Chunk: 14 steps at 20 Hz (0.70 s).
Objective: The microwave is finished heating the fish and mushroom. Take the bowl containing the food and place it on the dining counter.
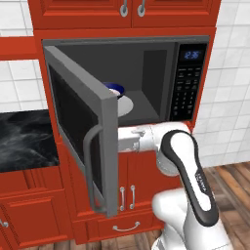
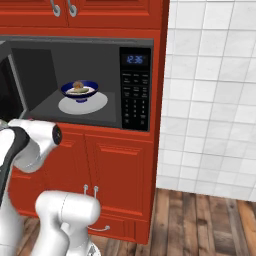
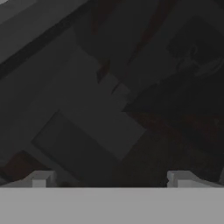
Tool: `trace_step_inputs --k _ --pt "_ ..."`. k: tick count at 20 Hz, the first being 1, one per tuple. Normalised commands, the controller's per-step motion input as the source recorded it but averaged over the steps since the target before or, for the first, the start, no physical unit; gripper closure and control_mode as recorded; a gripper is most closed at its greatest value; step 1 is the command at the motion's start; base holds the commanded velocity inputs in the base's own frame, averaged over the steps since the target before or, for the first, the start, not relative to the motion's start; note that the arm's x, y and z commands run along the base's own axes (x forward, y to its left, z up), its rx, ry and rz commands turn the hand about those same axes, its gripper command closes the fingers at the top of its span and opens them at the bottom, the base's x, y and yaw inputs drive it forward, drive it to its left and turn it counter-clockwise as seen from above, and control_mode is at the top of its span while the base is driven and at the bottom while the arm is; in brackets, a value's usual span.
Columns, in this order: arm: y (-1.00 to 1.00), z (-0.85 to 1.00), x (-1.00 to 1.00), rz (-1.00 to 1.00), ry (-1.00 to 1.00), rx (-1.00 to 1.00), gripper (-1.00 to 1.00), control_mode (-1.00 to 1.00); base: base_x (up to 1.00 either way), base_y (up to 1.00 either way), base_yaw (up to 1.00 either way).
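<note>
Right base view is showing the grey steel microwave standing open with the dark blue bowl of food still sitting inside, while the gripper, fingers spread wide, is holding nothing.

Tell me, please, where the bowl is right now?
In the right base view, the bowl sits on the white turntable plate inside the open microwave, left of its keypad panel.
</note>
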Motion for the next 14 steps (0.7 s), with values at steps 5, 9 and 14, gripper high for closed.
trace_step_inputs --k 5,9,14 --pt "1.00 0.00 0.00 -0.10 0.00 0.00 -1.00 -1.00 0.00 0.00 0.00" --pt "0.56 0.00 0.09 -0.16 0.00 -0.03 -1.00 -1.00 0.00 0.00 0.00" --pt "0.00 0.00 0.01 0.00 0.01 -0.03 -1.00 -1.00 0.00 0.00 0.00"
